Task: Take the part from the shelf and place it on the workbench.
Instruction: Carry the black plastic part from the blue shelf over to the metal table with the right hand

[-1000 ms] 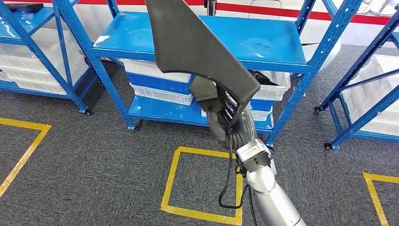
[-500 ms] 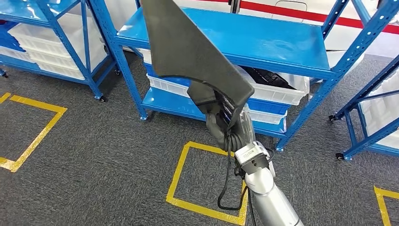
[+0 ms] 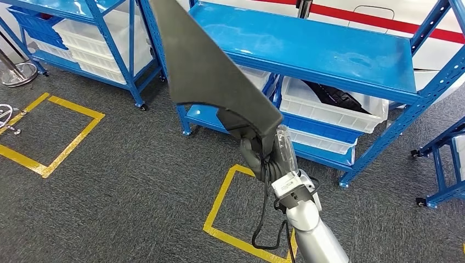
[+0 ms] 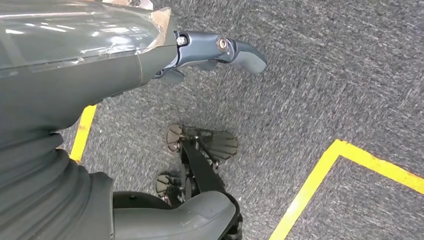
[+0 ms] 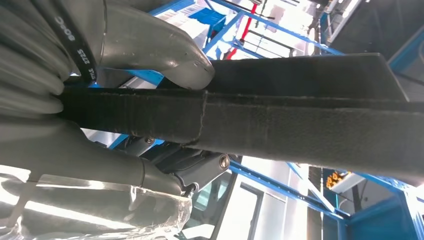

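Part [image 3: 208, 71]: dark flat panel, pointed; raised above right hand, clear of blue shelf [image 3: 307, 44] beyond.
Right hand [image 3: 268, 150]: clamped on panel's narrow lower end, thumb across its edge.
Left hand [image 4: 220, 50]: hangs over carpet, fingers apart, holding nothing.
Handling: likely stiff, light, top-heavy; best gripped low, firmly.

The silver right arm [image 3: 312, 230] reaches up and forward, its right hand [image 3: 267, 153] raised, thumb [image 5: 150, 47] and fingers clamped on a dark flat part [image 3: 211, 71]; the left hand [image 4: 150, 60] hangs toward the floor, holding nothing.
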Available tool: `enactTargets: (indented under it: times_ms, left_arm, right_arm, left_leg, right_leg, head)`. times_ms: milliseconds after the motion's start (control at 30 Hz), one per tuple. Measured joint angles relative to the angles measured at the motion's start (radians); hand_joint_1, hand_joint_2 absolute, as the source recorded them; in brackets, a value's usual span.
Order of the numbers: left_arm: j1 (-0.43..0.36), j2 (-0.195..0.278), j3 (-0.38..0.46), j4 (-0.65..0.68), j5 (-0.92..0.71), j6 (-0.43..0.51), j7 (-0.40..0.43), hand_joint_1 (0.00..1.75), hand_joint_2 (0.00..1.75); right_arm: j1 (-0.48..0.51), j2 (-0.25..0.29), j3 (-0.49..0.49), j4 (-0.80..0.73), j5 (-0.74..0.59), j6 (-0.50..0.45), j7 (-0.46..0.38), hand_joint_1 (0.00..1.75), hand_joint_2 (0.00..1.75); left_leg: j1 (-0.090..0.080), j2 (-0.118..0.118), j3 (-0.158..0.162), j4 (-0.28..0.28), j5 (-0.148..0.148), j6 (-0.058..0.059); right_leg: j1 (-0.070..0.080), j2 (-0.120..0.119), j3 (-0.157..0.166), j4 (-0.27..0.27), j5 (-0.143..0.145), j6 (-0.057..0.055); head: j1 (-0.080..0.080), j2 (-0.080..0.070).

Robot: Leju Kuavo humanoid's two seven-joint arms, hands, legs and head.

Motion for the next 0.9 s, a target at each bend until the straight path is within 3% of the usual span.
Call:
enactTargets:
  times_ms: [33,100,167,200,233,333,400,467,533,567,633,700,733,767,833,900]
  left_arm:
    - [0.000,0.001,0.000,0.000,0.000,0.000,0.000,0.00,1.75]
    - [-0.001,0.001,0.000,0.000,0.001,0.000,-0.001,0.00,1.75]
    - [-0.002,0.001,0.000,0.000,0.001,0.000,-0.001,0.00,1.75]
    - [-0.002,0.001,-0.001,0.000,0.001,-0.001,-0.002,0.00,1.75]
    - [-0.002,0.001,-0.001,0.000,0.000,-0.004,-0.002,0.00,1.75]
    - [-0.007,0.002,-0.004,0.000,-0.006,-0.027,0.001,0.00,1.75]
    - [-0.013,0.004,-0.006,0.000,-0.011,-0.040,0.005,0.00,1.75]
    - [-0.015,0.005,-0.007,0.000,-0.013,-0.051,0.022,0.00,1.75]
    - [-0.016,0.006,-0.008,0.000,-0.012,-0.065,0.086,0.00,1.75]
    - [-0.017,0.006,-0.011,0.000,-0.012,-0.074,0.136,0.00,1.75]
    - [-0.020,0.007,-0.019,0.000,-0.014,-0.085,0.218,0.00,1.75]
    - [-0.020,0.007,-0.027,0.000,-0.021,-0.092,0.248,0.00,1.75]
    - [-0.020,0.007,-0.029,0.000,-0.025,-0.093,0.248,0.00,1.75]
    - [-0.020,0.006,-0.031,0.000,-0.028,-0.093,0.247,0.00,1.75]
    - [-0.021,0.007,-0.033,0.000,-0.032,-0.092,0.245,0.00,1.75]
    - [-0.023,0.008,-0.033,0.000,-0.033,-0.090,0.244,0.00,1.75]
  right_arm:
    - [0.001,0.001,0.000,-0.002,0.002,0.001,0.000,1.75,1.75]
    - [0.004,0.004,-0.001,-0.006,0.003,0.002,-0.002,1.75,1.75]
    - [0.011,0.003,-0.003,-0.007,0.003,0.003,-0.009,1.75,1.75]
    - [0.015,0.003,-0.003,-0.007,0.002,0.005,-0.015,1.75,1.75]
    - [0.019,0.003,-0.004,-0.007,0.000,0.007,-0.024,1.75,1.75]
    - [0.022,0.003,-0.004,-0.013,0.000,0.015,-0.043,1.75,1.75]
    - [0.022,0.003,-0.004,-0.018,0.003,0.018,-0.047,1.75,1.75]
    - [0.023,0.004,-0.005,-0.021,0.005,0.020,-0.044,1.75,1.75]
    - [0.023,0.006,-0.008,-0.028,0.008,0.025,-0.033,1.75,1.75]
    - [0.023,0.006,-0.013,-0.033,0.010,0.029,-0.027,1.75,1.75]
    - [0.032,0.006,-0.026,-0.037,0.012,0.040,-0.020,1.75,1.75]
    - [0.049,0.004,-0.041,-0.038,0.015,0.050,-0.016,1.75,1.75]
    - [0.057,0.003,-0.048,-0.038,0.017,0.053,-0.015,1.75,1.75]
    - [0.062,0.003,-0.052,-0.038,0.020,0.055,-0.015,1.75,1.75]
    - [0.065,0.003,-0.058,-0.040,0.023,0.056,-0.015,1.75,1.75]
    - [0.065,0.003,-0.064,-0.044,0.023,0.056,-0.016,1.75,1.75]
  left_leg:
    - [0.001,0.016,-0.010,0.020,-0.015,-0.005]
    - [0.003,0.056,-0.053,0.121,-0.075,-0.014]
    - [0.006,0.071,-0.110,0.249,-0.131,-0.020]
    - [0.006,0.073,-0.122,0.277,-0.136,-0.021]
    - [0.006,0.074,-0.114,0.265,-0.122,-0.020]
    - [-0.001,0.105,-0.011,0.074,-0.041,-0.003]
    - [-0.011,0.123,0.023,0.005,-0.026,0.012]
    - [-0.017,0.110,0.021,-0.001,-0.023,0.022]
    - [-0.011,0.096,0.027,-0.017,-0.012,0.034]
    - [-0.007,0.089,0.030,-0.025,-0.006,0.039]
    - [-0.004,0.070,0.029,-0.030,0.000,0.045]
    - [-0.003,0.047,0.024,-0.029,0.002,0.044]
    - [-0.002,0.035,0.023,-0.028,0.003,0.042]
    - [0.000,0.023,0.022,-0.025,0.004,0.039]
    - [0.003,0.002,0.019,-0.015,0.001,0.028]
    - [0.003,-0.015,0.008,-0.001,-0.002,0.012]
  right_leg:
    - [-0.004,-0.007,0.000,-0.002,0.004,-0.009]
    - [-0.003,-0.023,0.000,-0.004,0.006,-0.020]
    - [0.005,-0.042,-0.001,-0.003,0.006,-0.024]
    - [0.008,-0.051,-0.002,-0.003,0.005,-0.025]
    - [0.010,-0.059,-0.002,-0.003,0.005,-0.025]
    - [0.019,-0.082,0.001,-0.004,0.003,-0.026]
    - [0.023,-0.094,0.001,-0.005,0.001,-0.023]
    - [0.024,-0.107,0.002,-0.008,0.001,-0.015]
    - [0.024,-0.093,-0.006,0.010,-0.013,-0.008]
    - [0.023,-0.074,-0.022,0.046,-0.033,-0.008]
    - [0.016,-0.038,-0.082,0.175,-0.091,-0.012]
    - [0.008,-0.029,-0.132,0.280,-0.124,-0.006]
    - [0.003,-0.028,-0.133,0.280,-0.117,0.003]
    - [-0.002,-0.026,-0.113,0.237,-0.094,0.016]
    - [-0.014,-0.008,-0.048,0.100,-0.038,0.040]
    - [-0.018,0.010,-0.014,0.024,-0.012,0.039]
  head:
    - [-0.002,0.000]
    - [-0.007,0.000]
    - [-0.009,0.000]
    - [-0.009,0.000]
    - [-0.009,0.000]
    - [-0.008,0.000]
    - [-0.008,0.000]
    - [-0.009,0.000]
    - [-0.008,0.000]
    - [-0.007,0.000]
    - [-0.004,0.000]
    - [-0.001,0.000]
    - [-0.001,0.000]
    - [0.000,0.000]
    - [0.000,0.000]
    - [0.001,0.000]
